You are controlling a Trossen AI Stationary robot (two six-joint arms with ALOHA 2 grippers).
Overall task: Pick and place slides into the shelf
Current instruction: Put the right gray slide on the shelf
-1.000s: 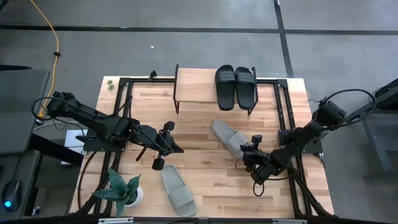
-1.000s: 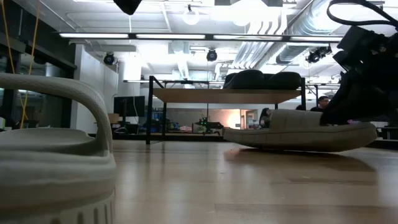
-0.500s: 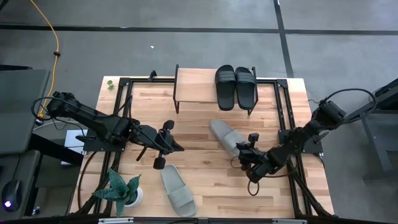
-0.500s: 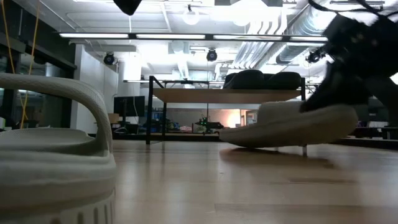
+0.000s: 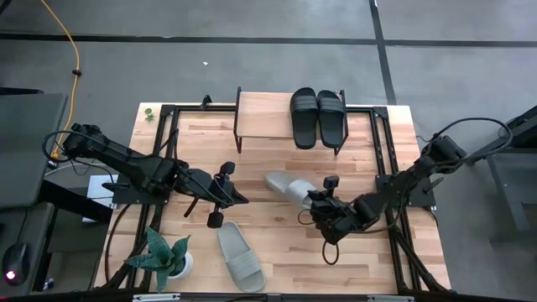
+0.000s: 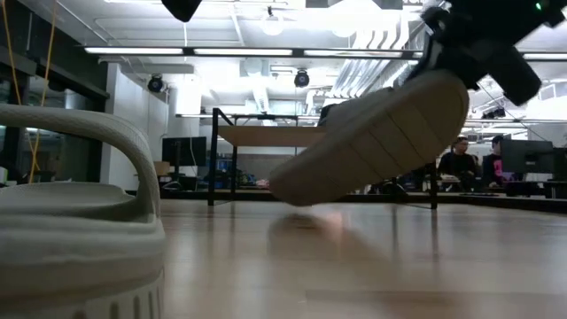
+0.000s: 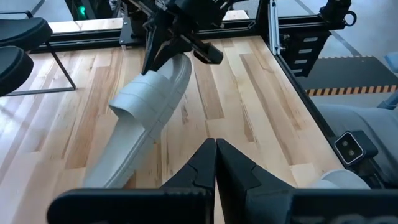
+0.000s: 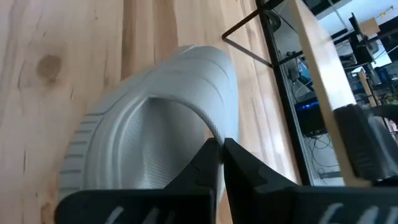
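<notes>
- Worktop (image 5: 277, 252): a light wooden plank surface on which the shelf, the slides and a potted plant (image 5: 168, 254) are set.
- Shelf (image 5: 262, 115): placed at the far edge of the worktop; a black pair of slides (image 5: 318, 116) is laid side by side on the right part of its plank top.
- Left arm: extended over the left half of the worktop; the left claw (image 5: 240, 200) is seen closed and empty, its fingers pressed together in its wrist view.
- Right arm: reached in from the right edge; the right claw (image 5: 316, 200) is closed on the toe end of a light grey slide (image 5: 285, 185).
- Held grey slide: seen in the low view tilted, heel end down and clear of the worktop, in front of the shelf.
- Second grey slide (image 5: 240, 256): laid flat near the front edge, just beside the plant.
</notes>
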